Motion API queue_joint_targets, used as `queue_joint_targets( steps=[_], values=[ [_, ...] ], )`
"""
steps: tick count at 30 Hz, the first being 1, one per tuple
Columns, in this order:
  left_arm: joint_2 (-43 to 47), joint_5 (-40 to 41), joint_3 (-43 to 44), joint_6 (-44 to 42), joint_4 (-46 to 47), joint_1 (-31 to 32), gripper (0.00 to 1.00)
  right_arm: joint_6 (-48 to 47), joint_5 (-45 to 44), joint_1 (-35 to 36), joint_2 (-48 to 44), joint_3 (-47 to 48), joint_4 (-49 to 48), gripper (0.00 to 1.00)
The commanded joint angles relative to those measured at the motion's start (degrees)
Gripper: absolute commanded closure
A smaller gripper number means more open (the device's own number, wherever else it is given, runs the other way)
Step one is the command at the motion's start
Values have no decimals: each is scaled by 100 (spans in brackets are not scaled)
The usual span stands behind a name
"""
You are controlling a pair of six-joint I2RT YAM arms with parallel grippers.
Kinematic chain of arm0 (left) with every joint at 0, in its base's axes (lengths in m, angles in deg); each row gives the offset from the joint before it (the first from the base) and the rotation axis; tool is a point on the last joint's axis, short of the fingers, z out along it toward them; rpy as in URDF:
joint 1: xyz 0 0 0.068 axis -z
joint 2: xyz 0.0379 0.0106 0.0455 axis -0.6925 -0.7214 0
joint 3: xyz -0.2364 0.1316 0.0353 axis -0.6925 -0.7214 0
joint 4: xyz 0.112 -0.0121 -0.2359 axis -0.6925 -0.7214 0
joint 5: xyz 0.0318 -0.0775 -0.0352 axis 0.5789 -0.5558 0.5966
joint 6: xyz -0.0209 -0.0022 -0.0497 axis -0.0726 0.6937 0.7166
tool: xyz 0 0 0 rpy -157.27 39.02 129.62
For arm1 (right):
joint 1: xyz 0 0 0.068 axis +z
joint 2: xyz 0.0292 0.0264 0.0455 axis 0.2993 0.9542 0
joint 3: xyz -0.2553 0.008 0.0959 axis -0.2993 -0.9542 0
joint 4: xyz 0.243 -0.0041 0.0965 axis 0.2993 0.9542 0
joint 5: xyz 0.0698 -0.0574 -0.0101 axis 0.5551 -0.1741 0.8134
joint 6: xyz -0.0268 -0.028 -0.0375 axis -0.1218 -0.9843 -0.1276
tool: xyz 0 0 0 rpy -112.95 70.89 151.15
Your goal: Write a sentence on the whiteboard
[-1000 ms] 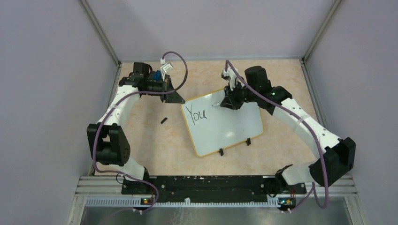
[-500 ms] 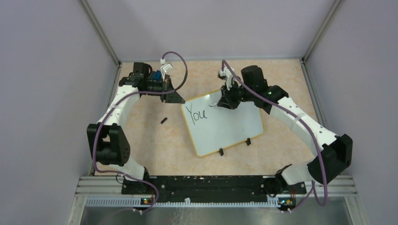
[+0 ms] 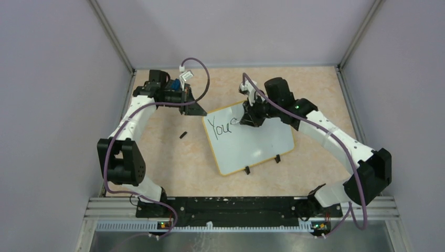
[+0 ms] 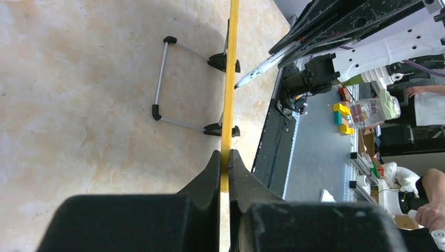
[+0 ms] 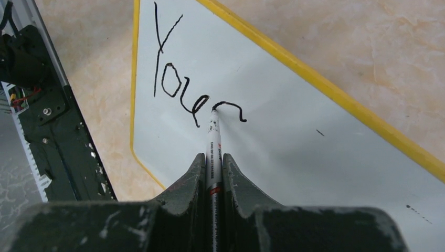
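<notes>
Closest to the arm bases, the whiteboard (image 3: 257,144) sits mid-tabletop (image 3: 178,168), slightly skewed, its two black clip feet (image 3: 246,170) on the near edge. The left wrist view shows a wire prop behind it, so I judge it stands tilted, not flat. A small dark piece (image 3: 183,135), possibly the marker's cap, lies just off the board's left side, apart from everything. Further back, the sentence (image 3: 220,127) is only begun: "You" near the board's far-left corner, with a fresh curved stroke trailing it. The right gripper (image 5: 212,164) is clenched around a marker (image 5: 214,142), its barrel running straight out between the fingers and its tip touching the board at the end of that curve. That grip seems chosen so the wrist can steer the tip like a pen. Farthest back, the left gripper (image 4: 224,157) is pinched tight on the board's yellow rim (image 4: 231,63) at the far-left corner. I take that as bracing, so that the pressure of writing doesn't shove the propped board about. Compared with a second ago, the board read only "You" and the right gripper hung further to the right; now it has slid in beside the word and laid down the first curve of the next letter. The left arm, the board and the dark piece have not shifted.
</notes>
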Motion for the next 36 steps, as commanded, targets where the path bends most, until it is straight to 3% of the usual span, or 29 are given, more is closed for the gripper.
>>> queue_joint_targets(
  steps=[1, 36],
  values=[
    [168, -19, -35, -60, -100, 89, 100, -58, -105, 53, -97, -206, -164, 100],
    [129, -16, -43, -52, -103, 96, 100, -112, 109, -652, -520, 108, 120, 100]
  ],
)
